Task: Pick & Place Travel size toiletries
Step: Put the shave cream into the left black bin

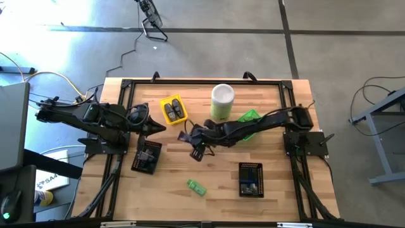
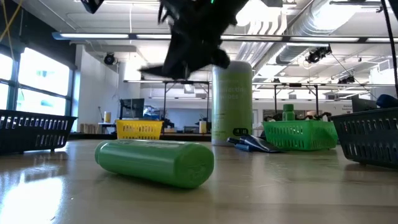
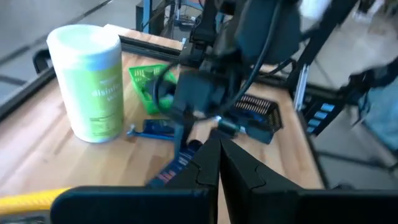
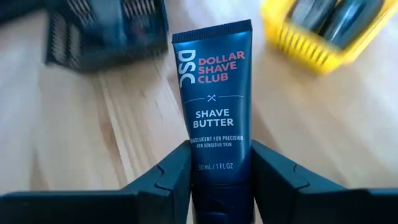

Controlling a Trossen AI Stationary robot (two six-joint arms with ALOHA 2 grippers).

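Your right gripper [image 4: 221, 180] is clamped on a dark navy tube [image 4: 214, 106] of shave butter, held above the table [image 1: 209, 171] mid-board, arm stretched leftward. Your left gripper [image 3: 219, 162] is fully closed and holds nothing, waiting near the yellow tray [image 1: 173, 109]. In the low view the right gripper is only a dark blur.

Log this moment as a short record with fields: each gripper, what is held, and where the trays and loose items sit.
right gripper: over the middle of the table, shut on a dark navy tube marked shave butter
left gripper: shut, holding nothing, at the left side near the yellow tray
yellow tray: two dark grey pieces inside
green tray: beside the tall canister, partly under the right arm
black trays: one front left, one front right
loose: green bottle lying near the front edge
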